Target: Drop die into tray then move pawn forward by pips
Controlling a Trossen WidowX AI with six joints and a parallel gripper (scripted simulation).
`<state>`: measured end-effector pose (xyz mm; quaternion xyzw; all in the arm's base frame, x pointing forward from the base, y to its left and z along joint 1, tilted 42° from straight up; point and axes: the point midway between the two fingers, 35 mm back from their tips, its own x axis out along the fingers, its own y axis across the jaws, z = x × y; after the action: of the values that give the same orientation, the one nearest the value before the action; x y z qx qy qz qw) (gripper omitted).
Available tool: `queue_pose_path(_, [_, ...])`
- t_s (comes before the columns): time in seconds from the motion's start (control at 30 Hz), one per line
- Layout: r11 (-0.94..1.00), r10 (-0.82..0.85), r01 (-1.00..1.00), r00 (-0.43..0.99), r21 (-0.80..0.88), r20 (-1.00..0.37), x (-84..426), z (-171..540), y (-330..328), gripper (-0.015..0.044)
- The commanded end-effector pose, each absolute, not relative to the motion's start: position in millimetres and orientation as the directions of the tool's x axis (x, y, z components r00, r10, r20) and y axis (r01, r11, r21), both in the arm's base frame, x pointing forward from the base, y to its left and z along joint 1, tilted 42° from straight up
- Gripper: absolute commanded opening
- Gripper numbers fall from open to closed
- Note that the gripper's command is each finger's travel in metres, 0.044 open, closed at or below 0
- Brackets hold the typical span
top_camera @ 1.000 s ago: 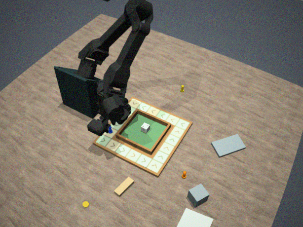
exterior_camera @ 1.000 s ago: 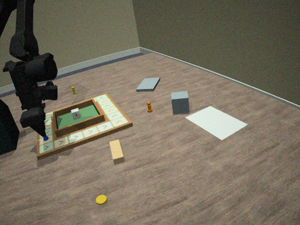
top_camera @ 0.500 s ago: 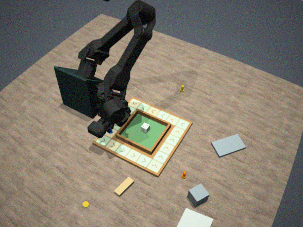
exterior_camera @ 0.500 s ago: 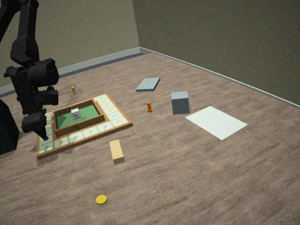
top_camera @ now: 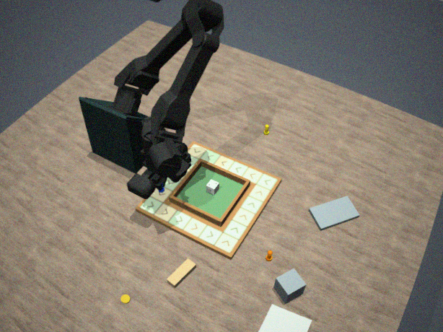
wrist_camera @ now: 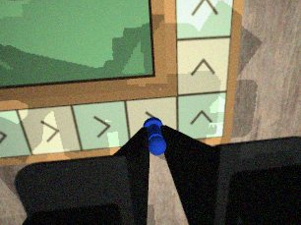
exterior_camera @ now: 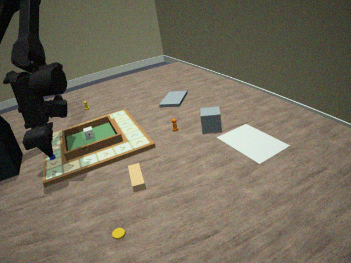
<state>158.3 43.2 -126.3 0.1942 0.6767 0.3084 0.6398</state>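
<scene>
Brown wood-grain table top (top_camera: pixel 332 143) carries everything. Black six-joint arm (top_camera: pixel 177 87) bends down from its dark base w/ the wrist over the left edge of the square wooden board w/ pale arrow squares (top_camera: pixel 237 232), which is the landmark here.

Board: ring of cream and light-green squares around a sunken green dice tray w/ brown walls (top_camera: pixel 221 208). Small white die (top_camera: pixel 212 186) sits in the tray, roughly centre, resting flat; in the exterior view its near face shows one dark pip (exterior_camera: pixel 88 133). Top-face count can't be read.

Off the board: white flat sheet (exterior_camera: pixel 253 142) well apart to the right in the exterior view; grey cube block (exterior_camera: pixel 210 119) between sheet and board; grey flat slab (exterior_camera: pixel 173 98) beyond the cube; tan wooden bar (exterior_camera: pixel 136 175) just in front of the board's near edge; yellow disc (exterior_camera: pixel 118 232) further toward the camera; orange pawn (exterior_camera: pixel 174 124) upright near the board's right edge; small yellow pawn (exterior_camera: pixel 86 104) upright behind the board.

Black parallel-jaw gripper (wrist_camera: pixel 156 137) points down at the left row of squares, next to the corner square. Fingers stand narrow, pinched on the small blue pawn (wrist_camera: pixel 155 136), one tip pressing each side of it. Pawn's round head pokes up betw. the tips; its base (exterior_camera: pixel 52 157) shows just below them in the exterior view, at or just above the square — can't tell if it touches. In the top view only a blue speck (top_camera: pixel 161 189) shows under the wrist.
</scene>
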Motion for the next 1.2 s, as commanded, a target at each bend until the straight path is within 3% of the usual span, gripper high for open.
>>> queue_pose_path(0.0, [0.742,0.649,-0.139,-0.101,0.656,-0.754,167.1,-112.9,26.3,0.0000])
queue_pose_path(0.57, [0.737,0.653,-0.140,-0.105,0.662,-0.750,167.9,-41.6,-30.7,0.0000])
queue_pose_path(1.17, [0.738,0.652,-0.144,-0.103,0.660,-0.751,196.9,-92.1,-20.1,0.0000])
